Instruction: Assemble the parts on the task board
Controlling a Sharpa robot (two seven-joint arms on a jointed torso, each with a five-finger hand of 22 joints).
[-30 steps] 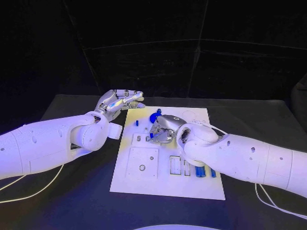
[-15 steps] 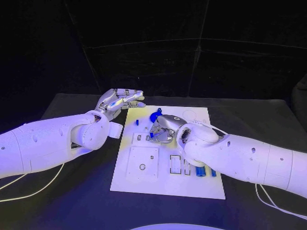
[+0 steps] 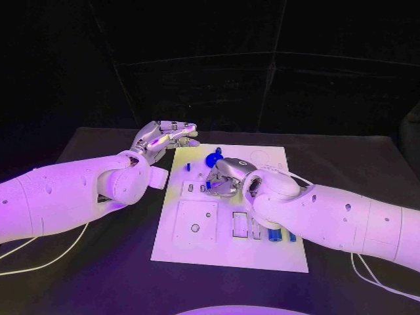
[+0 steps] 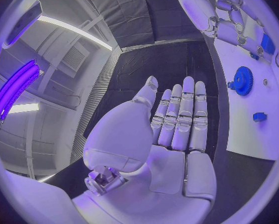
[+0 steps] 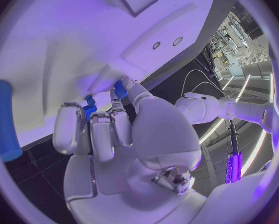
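1. Since a second ago almost nothing on the task board [image 3: 231,252] has shifted. The right hand [image 3: 225,177] stays over the upper middle of the white plate. The left hand [image 3: 163,138] has stayed still beside the board's upper left corner.

2. Right hand: in the right wrist view its fingers [image 5: 92,129] are curled down against the board, with a small blue part [image 5: 89,106] showing between the fingertips and a second blue piece [image 5: 120,89] just past them. I judge that it pinches the small blue part, though the fingers hide most of the contact.

3. Left hand: in the left wrist view it [image 4: 173,129] is flat and open, fingers straight and side by side, holding nothing. It hovers over the dark surface [image 3: 96,147], just off the board's edge.

4. Where the parts lie: the blue gear [image 3: 213,158] sits near the top of the board, just above the right hand; the left wrist view also shows it [image 4: 243,80]. Two blue pegs [image 3: 274,234] lie in the lower right of the board, close under the right forearm. A long blue cylinder [image 5: 4,119] lies at the left edge of the right wrist view.

5. What this means: with so little movement, the right hand seems to be in fine work, seating or adjusting its piece rather than carrying it. The task looks early to midway, with the gear and pegs still loose.
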